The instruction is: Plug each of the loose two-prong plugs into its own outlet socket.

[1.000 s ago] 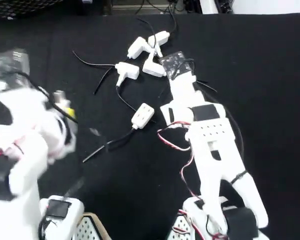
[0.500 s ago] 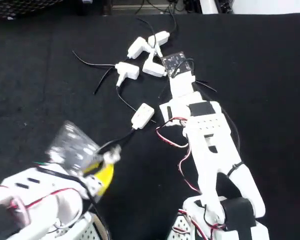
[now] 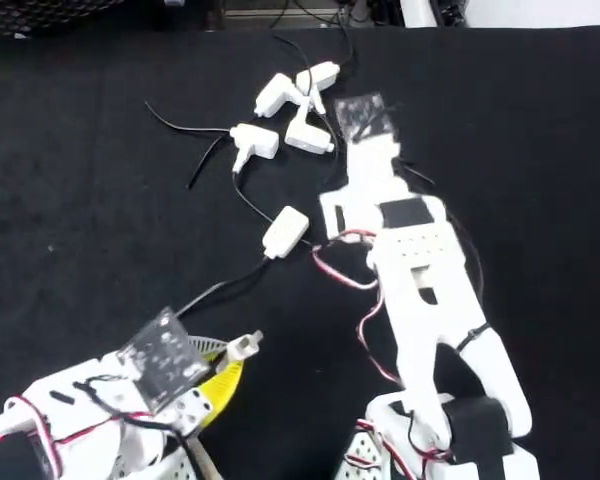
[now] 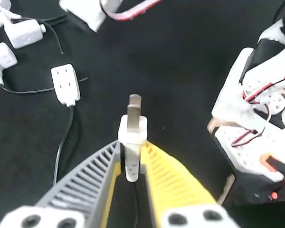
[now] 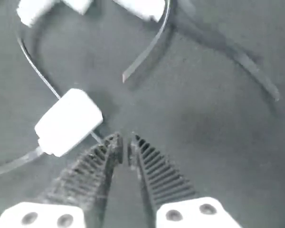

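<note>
Left tool point(image 4: 131, 151): fingers clamped on a white two-prong plug point(image 4: 132, 135), prongs sticking out past the fingertips. It sits well apart from the lone outlet socket point(image 3: 285, 232), on the arm-base side of it.
Right tool point(image 5: 125, 142): fingers together, gripping nothing. It is just to the right of that socket, short of a cluster of white plugs and sockets point(image 3: 280, 115).
Socket: flat on the black tabletop point(image 3: 70, 230), with a black cord point(image 3: 218, 286) trailing toward the held plug.
</note>
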### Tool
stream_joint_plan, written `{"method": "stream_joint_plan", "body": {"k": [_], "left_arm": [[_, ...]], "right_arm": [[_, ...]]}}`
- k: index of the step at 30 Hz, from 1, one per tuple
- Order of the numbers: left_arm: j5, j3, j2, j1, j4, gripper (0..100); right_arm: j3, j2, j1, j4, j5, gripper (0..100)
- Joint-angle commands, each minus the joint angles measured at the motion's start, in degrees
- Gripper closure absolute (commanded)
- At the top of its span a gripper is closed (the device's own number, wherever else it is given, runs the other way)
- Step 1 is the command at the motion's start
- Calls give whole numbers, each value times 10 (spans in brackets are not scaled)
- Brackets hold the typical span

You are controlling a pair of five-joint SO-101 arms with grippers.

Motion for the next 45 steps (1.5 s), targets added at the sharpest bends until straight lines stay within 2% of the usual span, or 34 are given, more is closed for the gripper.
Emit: {"method": "stream_joint_plan", "body": {"k": [1, 6, 11, 20, 26, 29, 35, 41, 45], "left_arm": [[-4, 0, -26, -15, -13, 971], [-4, 2, -36, -49, -14, 971], [-4, 28, -36, -58, -31, 971], [-4, 30, -36, -57, -32, 971], [-4, 38, -36, -58, -33, 971], [-4, 39, -36, -58, -33, 971], [-4, 40, -33, -59, -33, 971], [-4, 71, -35, -59, -62, 971], [-4, 78, -36, -59, -69, 971]], "right_arm": [[-75, -4, -46, 46, -7, 986], [-131, -50, -124, 137, 5, 986], [-119, -163, -197, 171, 51, 986], [-74, -329, -225, 200, 114, 986], [-75, -409, -375, 271, 188, 986], [-75, -418, -410, 289, 207, 986], [-84, -419, -415, 307, 211, 986], [-89, -422, -520, 338, 244, 986], [-73, -419, -528, 319, 246, 986]]}}
